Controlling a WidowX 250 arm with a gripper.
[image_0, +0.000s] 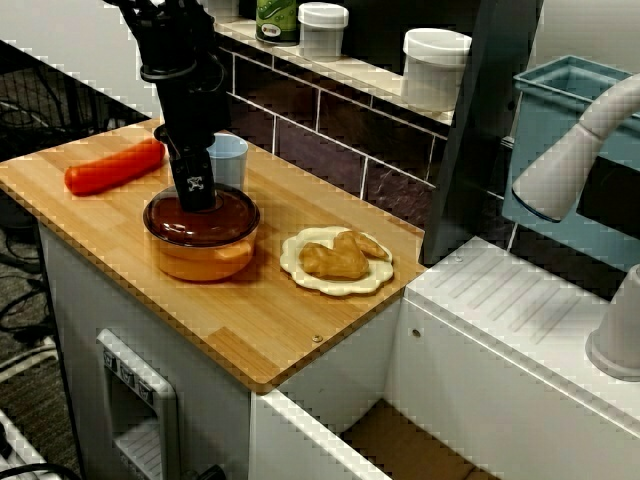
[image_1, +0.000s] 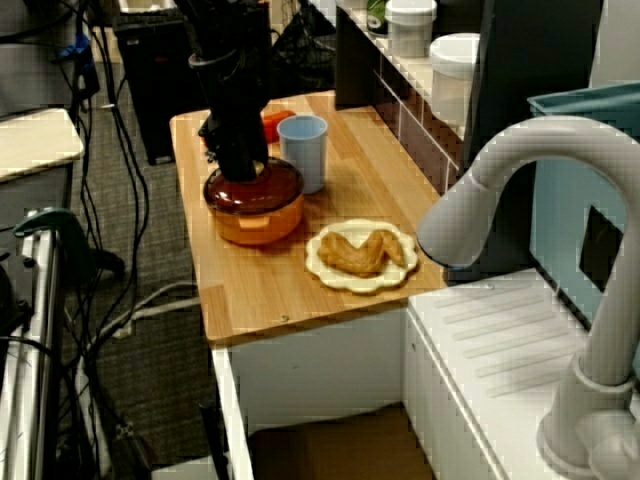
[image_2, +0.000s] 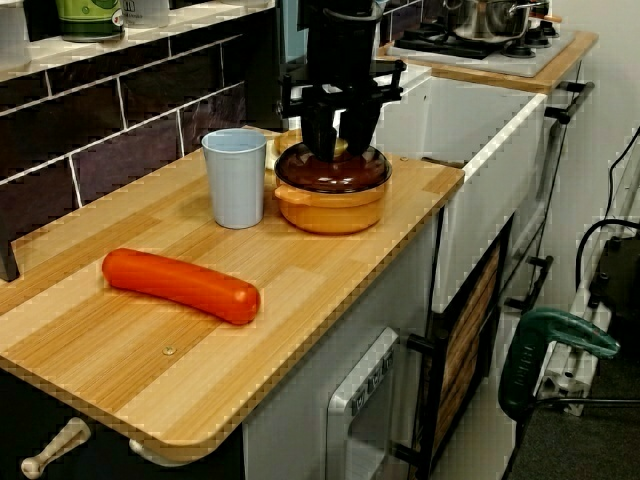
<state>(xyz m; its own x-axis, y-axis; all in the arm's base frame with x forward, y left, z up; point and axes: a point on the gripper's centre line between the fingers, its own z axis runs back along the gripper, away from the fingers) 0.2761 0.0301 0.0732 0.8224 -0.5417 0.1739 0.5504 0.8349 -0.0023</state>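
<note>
My gripper (image_0: 197, 200) (image_1: 243, 172) (image_2: 338, 150) reaches straight down onto an orange pot (image_0: 200, 255) (image_2: 330, 210) near the middle of the wooden counter (image_0: 280, 330). The low end-on view shows its fingers (image_2: 318, 135) pressed against the small pale knob of the dark brown lid (image_0: 232, 215) (image_2: 335, 172). The lid rests flat on the pot. A light blue cup (image_0: 228, 160) (image_2: 235, 180) stands upright just behind the pot, nearly touching it. An orange-red sausage (image_0: 115, 168) (image_2: 180, 285) lies at the counter's left end.
A cream plate (image_0: 292, 258) (image_1: 330, 275) holds a piece of fried chicken (image_0: 335, 258) right of the pot. Jars (image_0: 435, 65) line the tiled ledge behind. A white sink unit (image_0: 520, 330) with a grey faucet (image_1: 520, 200) adjoins the counter's right end.
</note>
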